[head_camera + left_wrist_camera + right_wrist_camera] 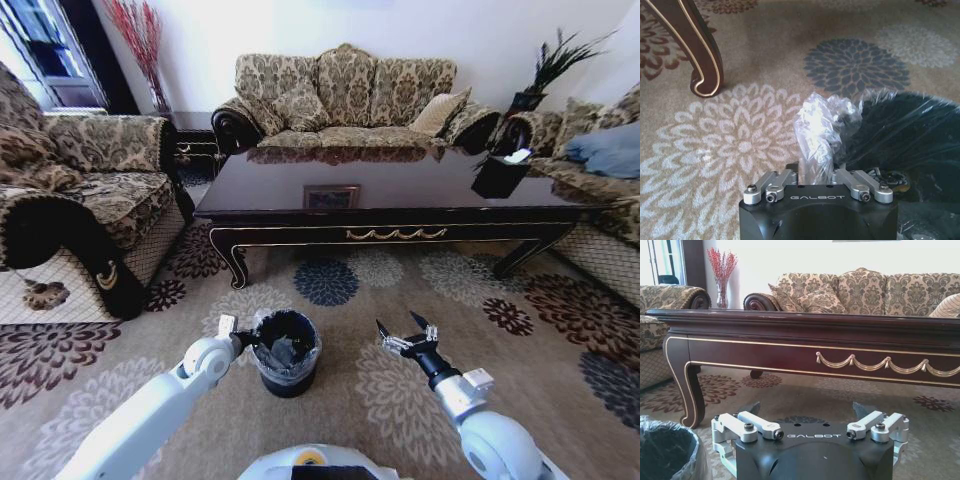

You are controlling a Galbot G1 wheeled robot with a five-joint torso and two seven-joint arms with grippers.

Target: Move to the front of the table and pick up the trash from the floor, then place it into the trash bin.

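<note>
the left gripper (243, 338) was closed on the clear liner (821, 131) (crumpled) at the trash bin (286, 352) rim. the right gripper (403, 334) hung wide open and empty beside the bin, the table (400, 232) beyond it.

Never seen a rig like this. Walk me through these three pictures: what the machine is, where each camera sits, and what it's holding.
It is a wheeled robot with two arms, each ending in a claw. One camera looks down from its head; the other two ride on the wrists. Ahead stands the table, with a sofa behind. On the carpet sits the trash bin, a black bucket with a clear plastic liner. The left claw is at the bin's rim, closed on that liner. The right claw hangs open and empty above the carpet beside the bin.
</note>
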